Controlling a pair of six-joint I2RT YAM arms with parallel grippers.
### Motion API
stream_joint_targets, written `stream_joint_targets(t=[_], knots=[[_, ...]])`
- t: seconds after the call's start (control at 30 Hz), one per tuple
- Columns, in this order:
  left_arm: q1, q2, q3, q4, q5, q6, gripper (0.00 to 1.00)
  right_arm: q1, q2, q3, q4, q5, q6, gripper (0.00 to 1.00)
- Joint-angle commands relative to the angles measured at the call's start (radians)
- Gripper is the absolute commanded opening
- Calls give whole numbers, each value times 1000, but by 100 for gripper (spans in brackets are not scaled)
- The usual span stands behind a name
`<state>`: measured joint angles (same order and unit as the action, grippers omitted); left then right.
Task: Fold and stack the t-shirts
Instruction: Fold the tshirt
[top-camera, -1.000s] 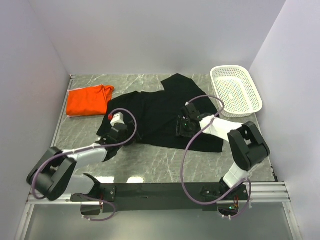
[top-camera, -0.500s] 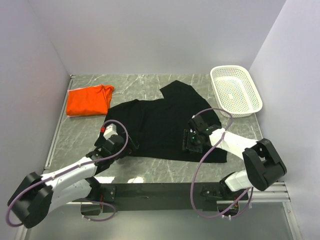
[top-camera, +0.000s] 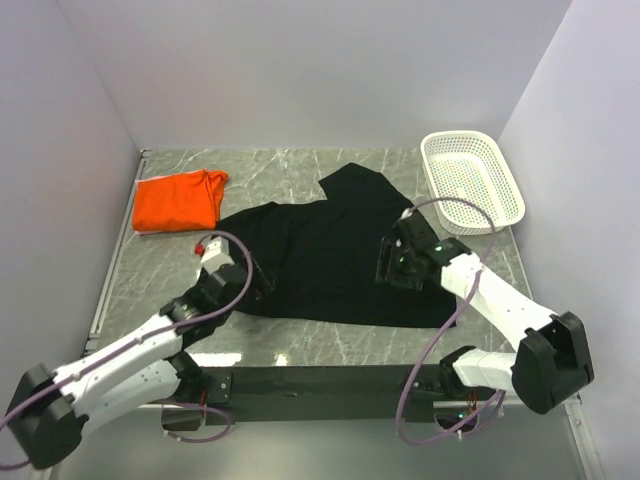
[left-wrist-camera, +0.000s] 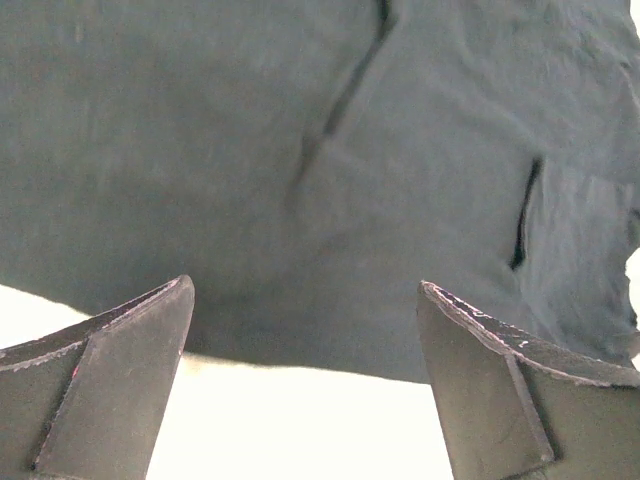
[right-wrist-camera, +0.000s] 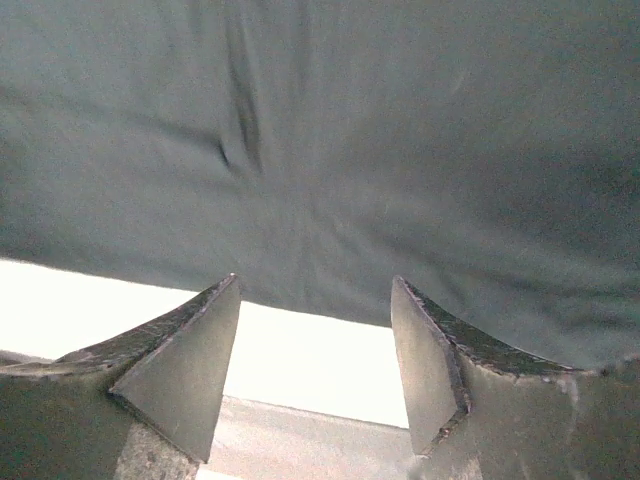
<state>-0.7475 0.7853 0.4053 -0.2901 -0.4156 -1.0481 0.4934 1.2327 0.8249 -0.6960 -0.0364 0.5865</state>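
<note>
The large black t-shirt (top-camera: 320, 250) lies spread flat across the middle of the table, its hem toward the near edge. The orange t-shirt (top-camera: 178, 200) lies folded at the far left. My left gripper (top-camera: 252, 282) is open at the shirt's left near edge. In the left wrist view the left gripper (left-wrist-camera: 305, 285) is open and holds nothing, with the black cloth (left-wrist-camera: 320, 150) and its hem just ahead. My right gripper (top-camera: 388, 263) sits over the shirt's right side. In the right wrist view the right gripper (right-wrist-camera: 316, 279) is open and empty, with the black cloth (right-wrist-camera: 330, 130) beyond the tips.
A white mesh basket (top-camera: 472, 182) stands at the far right corner. Grey walls close in the left, back and right sides. The marble tabletop (top-camera: 330, 345) shows between the shirt's hem and the black rail at the near edge.
Both grippers rose higher above the table. The black shirt now lies flatter, with its hem nearer to me.
</note>
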Motion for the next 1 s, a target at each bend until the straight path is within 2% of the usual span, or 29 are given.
stream_joint_targets(t=[0.0, 0.07, 0.27, 0.53, 0.63, 0.87, 0.97], knots=[[25, 149, 99, 87, -80, 112, 99, -126, -24, 59, 13, 43, -57, 69], [48, 251, 136, 114, -80, 138, 99, -177, -3, 54, 47, 12, -80, 69], [172, 383, 98, 282, 4, 180, 99, -291, 143, 43, 196, -59, -149, 69], [172, 459, 32, 358, 34, 143, 99, -424, 295, 5, 299, -187, -162, 68], [172, 483, -8, 388, 41, 112, 99, -463, 303, -36, 340, -261, -145, 67], [169, 525, -72, 445, 96, 39, 99, -533, 258, -84, 325, -217, -134, 67], [136, 506, -102, 421, 66, 1, 99, -588, 225, -119, 331, -250, -137, 67]])
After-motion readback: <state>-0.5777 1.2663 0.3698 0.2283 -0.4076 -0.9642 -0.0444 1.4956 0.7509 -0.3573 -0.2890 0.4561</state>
